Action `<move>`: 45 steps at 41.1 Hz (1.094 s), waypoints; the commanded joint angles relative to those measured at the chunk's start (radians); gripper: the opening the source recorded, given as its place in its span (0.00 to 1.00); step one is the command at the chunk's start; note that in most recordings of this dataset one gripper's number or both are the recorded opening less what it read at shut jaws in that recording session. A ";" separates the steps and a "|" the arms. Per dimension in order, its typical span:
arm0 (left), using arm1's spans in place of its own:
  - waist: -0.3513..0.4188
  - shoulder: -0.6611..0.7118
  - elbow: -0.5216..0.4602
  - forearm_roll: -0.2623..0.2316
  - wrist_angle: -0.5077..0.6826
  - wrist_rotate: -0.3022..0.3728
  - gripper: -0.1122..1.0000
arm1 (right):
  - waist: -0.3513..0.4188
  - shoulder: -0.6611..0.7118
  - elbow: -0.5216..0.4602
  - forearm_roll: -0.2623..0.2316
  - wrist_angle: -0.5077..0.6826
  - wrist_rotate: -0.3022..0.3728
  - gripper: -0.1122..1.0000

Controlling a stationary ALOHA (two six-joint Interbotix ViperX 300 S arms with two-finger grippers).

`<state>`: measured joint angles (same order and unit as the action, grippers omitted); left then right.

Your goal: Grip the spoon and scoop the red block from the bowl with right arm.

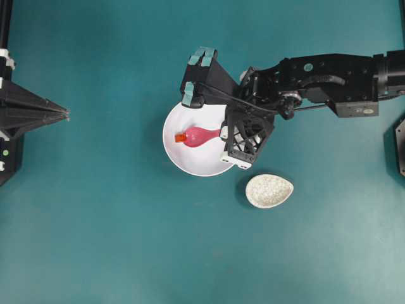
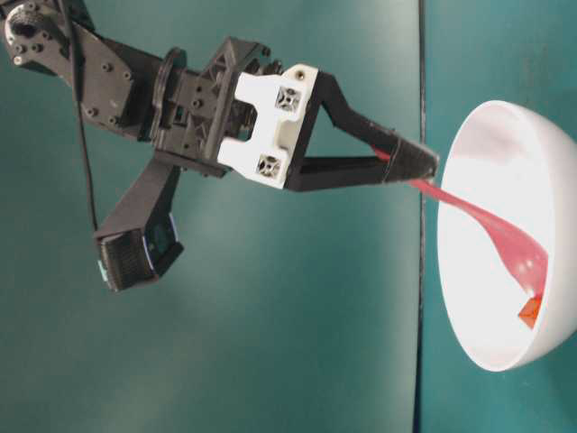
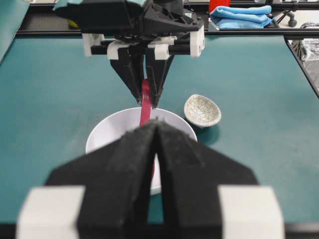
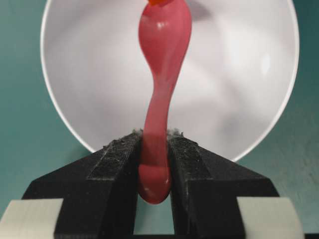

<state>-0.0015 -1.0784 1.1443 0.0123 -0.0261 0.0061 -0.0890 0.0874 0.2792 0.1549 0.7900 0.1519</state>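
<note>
1. Gripping the spoon [image 4: 162, 74] is done: the right arm's jaws [image 4: 154, 164] are closed narrow on the end of its handle, one pad on each side, as the right wrist view shows.

2. The spoon's deep end is already inside the bowl [image 1: 190, 161], low against the inner wall, with the handle rising over the rim to the jaws.

3. The red block [image 1: 180, 137] lies inside the bowl, touching the tip of the spoon or just beside it. I cannot tell for sure if it is on the spoon or only in front of it; it looks to be at the front edge, not inside the hollow.

4. So I judge that the scoop is only at its beginning: the block must be taken fully into the spoon and lifted out.

5. The block is well apart from the jaws, at the far end of the spoon, in line with them.

6. The bowl stands near the middle of the worktop [image 1: 95, 240], with a small speckled dish [image 1: 269, 190] near it.

7. The left jaws [image 3: 157, 164] are closed together with nothing between, at the left edge of the worktop.
</note>
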 commanded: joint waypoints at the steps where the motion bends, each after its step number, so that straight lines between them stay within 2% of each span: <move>1: 0.000 0.006 -0.028 0.002 -0.005 0.002 0.10 | 0.000 -0.015 -0.031 0.011 -0.017 0.015 0.30; 17: 0.000 0.008 -0.029 0.002 -0.005 0.002 0.10 | 0.000 -0.029 -0.011 0.029 -0.077 0.032 0.30; 26: 0.000 0.008 -0.029 0.002 -0.005 0.002 0.10 | 0.000 -0.066 0.037 0.043 -0.124 0.032 0.29; 42: 0.000 0.009 -0.028 0.002 -0.005 0.002 0.10 | 0.000 -0.173 0.167 0.144 -0.265 0.034 0.27; 45: 0.000 0.011 -0.028 0.002 -0.005 0.002 0.10 | 0.000 -0.184 0.183 0.153 -0.284 0.035 0.18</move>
<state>-0.0015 -1.0769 1.1443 0.0107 -0.0261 0.0077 -0.0905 -0.0583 0.4633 0.2945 0.5308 0.1887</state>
